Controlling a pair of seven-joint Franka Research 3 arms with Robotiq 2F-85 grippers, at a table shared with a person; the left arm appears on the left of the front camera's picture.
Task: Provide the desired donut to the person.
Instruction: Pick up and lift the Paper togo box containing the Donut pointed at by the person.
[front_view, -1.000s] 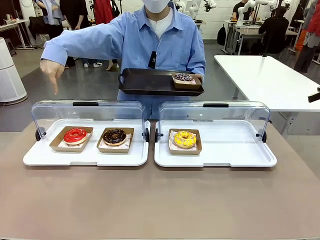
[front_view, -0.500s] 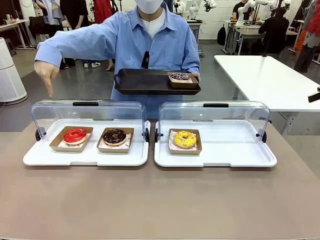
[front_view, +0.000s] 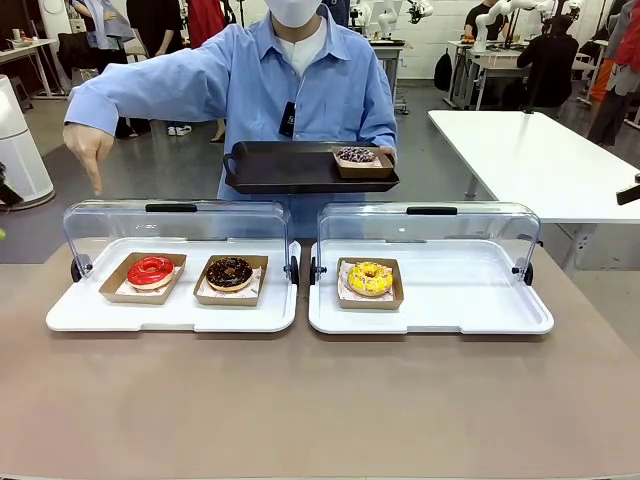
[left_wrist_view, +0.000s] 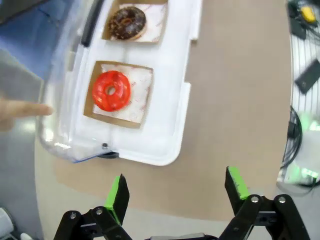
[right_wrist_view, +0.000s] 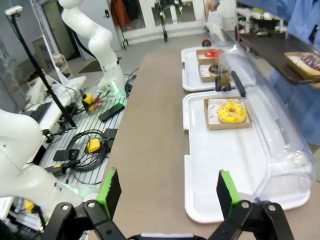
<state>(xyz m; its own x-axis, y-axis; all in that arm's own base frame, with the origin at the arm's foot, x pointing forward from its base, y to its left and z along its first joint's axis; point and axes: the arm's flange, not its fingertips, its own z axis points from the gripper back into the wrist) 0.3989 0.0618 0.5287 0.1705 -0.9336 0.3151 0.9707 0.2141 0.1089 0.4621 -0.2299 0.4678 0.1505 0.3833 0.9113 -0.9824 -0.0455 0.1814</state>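
Donuts are sitting in paper trays inside two white display cases, clear lids tipped up at the back. Left case (front_view: 170, 318) is holding the red-glazed donut (front_view: 150, 270) on its left side and the chocolate donut (front_view: 229, 272) just beside it. The right case (front_view: 470, 315) is holding the yellow sprinkled donut (front_view: 370, 277) toward its left end.

The person (front_view: 300, 90) is standing at the far side of the brown table (front_view: 320, 410), stretching one arm out. The hand (front_view: 88, 150) is pointing straight down behind the left case's lid, index finger lining up with the red-glazed donut. In the left wrist view that fingertip is showing just beyond the lid, level with the red one.

The person's other hand is holding up a black serving tray (front_view: 280, 170), with a purple-sprinkled donut (front_view: 356, 155) sitting at its right end.

Left gripper (left_wrist_view: 176, 186) is hovering over bare table off the left end of the left case, jaws spread wide and holding nothing. Right gripper (right_wrist_view: 167, 186) is hanging off the end of the right case, jaws likewise wide apart and empty, well back from the yellow one.
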